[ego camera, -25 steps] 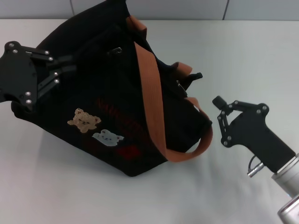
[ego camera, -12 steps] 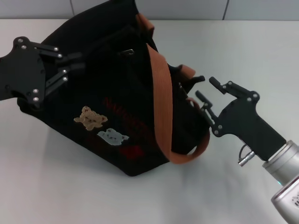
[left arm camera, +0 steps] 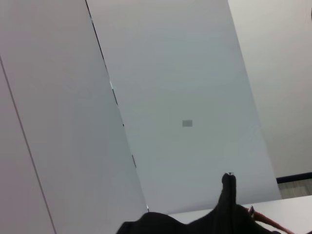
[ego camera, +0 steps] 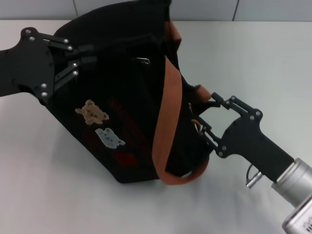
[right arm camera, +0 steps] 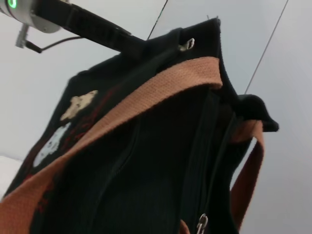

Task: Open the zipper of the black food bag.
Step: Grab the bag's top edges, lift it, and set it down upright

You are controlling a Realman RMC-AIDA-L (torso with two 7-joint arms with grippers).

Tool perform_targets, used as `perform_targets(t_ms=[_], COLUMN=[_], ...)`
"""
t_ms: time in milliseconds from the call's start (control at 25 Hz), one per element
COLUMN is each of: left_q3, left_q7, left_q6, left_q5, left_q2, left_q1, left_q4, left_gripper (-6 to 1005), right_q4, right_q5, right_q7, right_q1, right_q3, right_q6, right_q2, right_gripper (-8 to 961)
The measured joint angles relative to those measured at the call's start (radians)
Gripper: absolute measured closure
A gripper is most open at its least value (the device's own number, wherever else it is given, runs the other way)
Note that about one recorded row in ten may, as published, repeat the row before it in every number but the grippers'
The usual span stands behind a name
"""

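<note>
Two claws at work. Left claw (ego camera: pixel 80 56) clenched on the far-left fabric of the boxy black food bag (ego camera: pixel 124 97), tilted on the white desk (ego camera: pixel 253 58). Right claw (ego camera: pixel 208 117), fingers spread, presses the bag's right end; the black zipper (right arm camera: pixel 207 161) with its silver pull tab (right arm camera: pixel 201 223) lies immediately left of it, track running near-to-far, so the right arm is nearer.

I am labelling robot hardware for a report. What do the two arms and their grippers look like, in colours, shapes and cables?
Both grippers are flat matte black plates with thin black linkage bars joined by small silver screws. The left gripper has a broad angular plate. The right gripper narrows into a black neck, then a round silver-grey metal wrist. A thin cable loop with a small silver plug hangs beside that wrist.
</note>
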Motion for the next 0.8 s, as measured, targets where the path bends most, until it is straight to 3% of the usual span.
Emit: perform_targets(t_ms=[400,800], left_q3=[0.005,0.011], left_q7=[0.0,0.007], left_q6=[0.0,0.0], left_q5=[-0.006,-0.007], left_q2=[0.0,0.0], left_q1=[-0.009,-0.019], left_q4=[-0.006,-0.026], left_gripper=[906,906], right_q4=[-0.008,-0.01], right_q5=[0.0,0.0], right_q7=[-0.067,-0.083], right_q1=[-0.048,-0.027], right_q3=[-0.011,-0.012], right_q6=[-0.01,0.022], right_q2=[0.0,0.0], right_gripper=[435,436])
